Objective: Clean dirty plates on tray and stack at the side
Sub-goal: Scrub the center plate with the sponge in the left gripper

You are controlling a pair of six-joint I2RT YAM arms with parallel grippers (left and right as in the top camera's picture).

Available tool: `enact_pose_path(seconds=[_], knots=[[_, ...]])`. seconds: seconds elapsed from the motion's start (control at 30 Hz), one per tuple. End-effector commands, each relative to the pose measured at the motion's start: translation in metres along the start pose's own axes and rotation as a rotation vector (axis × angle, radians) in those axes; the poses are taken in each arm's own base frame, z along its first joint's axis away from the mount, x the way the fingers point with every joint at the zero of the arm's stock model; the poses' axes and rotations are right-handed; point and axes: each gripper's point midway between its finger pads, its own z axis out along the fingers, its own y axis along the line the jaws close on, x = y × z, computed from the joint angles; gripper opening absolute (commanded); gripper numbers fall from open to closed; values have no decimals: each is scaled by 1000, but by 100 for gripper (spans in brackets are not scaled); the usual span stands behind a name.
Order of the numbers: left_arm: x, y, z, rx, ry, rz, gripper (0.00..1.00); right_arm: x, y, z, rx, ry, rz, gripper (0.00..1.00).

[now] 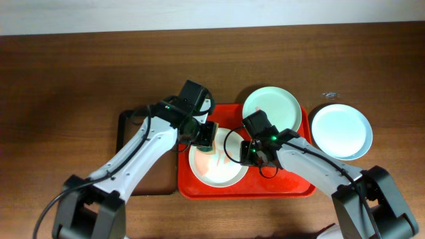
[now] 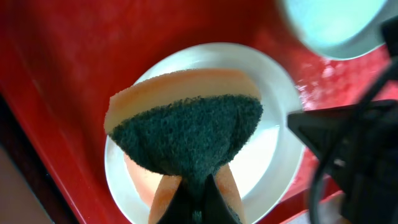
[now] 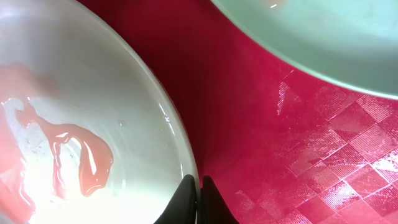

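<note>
Red plastic fills the middle of the overhead view: the tray (image 1: 279, 187) sits on a wooden table (image 1: 66, 79), with a smaller brown tray (image 1: 121, 139) just beside its left edge, partly hidden under the left arm.

The dirty plate (image 1: 216, 169) lies flat in the left half of the red tray. A glossy red smear (image 3: 81, 155) runs across its centre, clearest in the right wrist view.

The left gripper (image 1: 204, 136) hangs over that plate's upper edge, its fingers closed tight on a sponge (image 2: 186, 124). The sponge is orange foam with a dark green scouring face and is folded in the grip. From the left wrist view I cannot tell whether it touches the plate or only hangs above it.

The right gripper (image 3: 198, 193) is at the dirty plate's right rim. Its two dark tips are drawn together with the rim between them, apparently pinching it.

A second plate (image 1: 271, 106) rests at the tray's upper right corner, overhanging the rim and bearing a small pink smear. A third plate (image 1: 341, 131), looking clean, lies on the table just right of the tray.
</note>
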Motion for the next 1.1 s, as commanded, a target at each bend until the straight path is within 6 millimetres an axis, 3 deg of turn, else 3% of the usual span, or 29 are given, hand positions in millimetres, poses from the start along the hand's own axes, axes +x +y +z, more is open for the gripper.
enact_pose_path(seconds=[0.0, 0.13, 0.23, 0.3, 0.37, 0.47, 0.57, 0.7, 1.0, 1.07], knots=[[18, 15, 36, -50, 107, -4, 0, 2, -4, 2, 17, 2, 11, 4], [45, 13, 90, -72, 247, 20, 0, 2, -4, 2, 17, 2, 11, 4], [67, 0, 111, -28, 338, 23, 0, 2, -4, 2, 17, 2, 11, 4], [59, -29, 94, 145, 327, 24, 0, 2, -4, 2, 17, 2, 10, 4], [30, -35, 54, 182, 207, 29, 0, 2, -4, 2, 17, 3, 10, 4], [-8, -23, -24, 107, -60, 53, 0, 2, -4, 2, 17, 3, 10, 4], [-15, -7, -52, -11, -154, 60, 0, 2, -4, 2, 17, 2, 10, 4], [-4, 6, -32, -62, -85, 44, 0, 2, -4, 2, 17, 3, 10, 4], [35, 31, 71, -126, 207, -31, 0, 2, -4, 2, 17, 2, 11, 4], [46, 27, 86, -78, 267, -48, 0, 2, -4, 2, 17, 2, 10, 4]])
